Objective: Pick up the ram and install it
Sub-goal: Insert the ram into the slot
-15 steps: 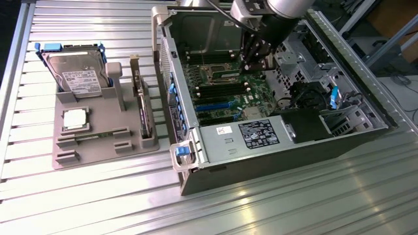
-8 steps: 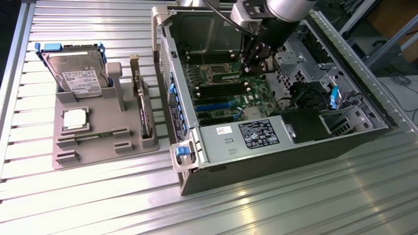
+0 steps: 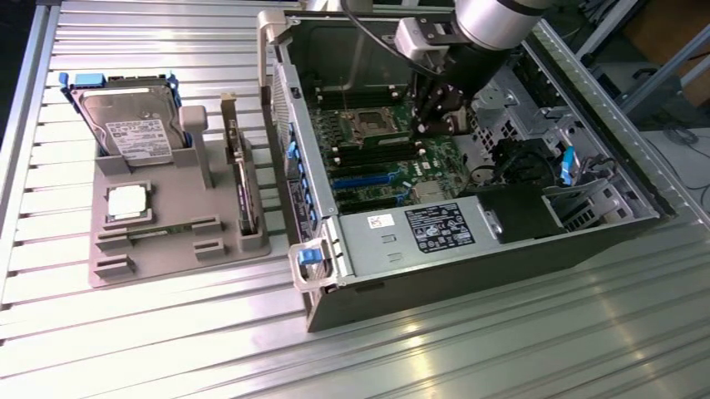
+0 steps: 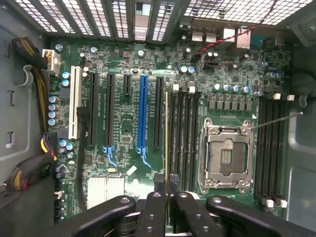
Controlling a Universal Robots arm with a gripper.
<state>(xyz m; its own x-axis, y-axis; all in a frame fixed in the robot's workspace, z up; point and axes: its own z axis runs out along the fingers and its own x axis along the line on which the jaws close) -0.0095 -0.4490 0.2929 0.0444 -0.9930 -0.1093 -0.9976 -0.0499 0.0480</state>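
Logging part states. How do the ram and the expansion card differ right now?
The ram is inside the PC case, gripped by the gripper along the DIMM slots; the expansion card sits in the grey tray outside, untouched. The ram shows as a thin edge; the card shows its face and a metal bracket. Both stand on edge.

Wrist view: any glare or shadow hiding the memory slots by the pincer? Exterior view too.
Wrist view: the vent grille is blown out white by backlight; the motherboard is evenly lit, with no glare on the memory slots; the pincer, shut on the edge-on ram, is a dark mass. Exterior view: glare streaks on the ribbed metal table; the computer case interior is shaded under the arm.
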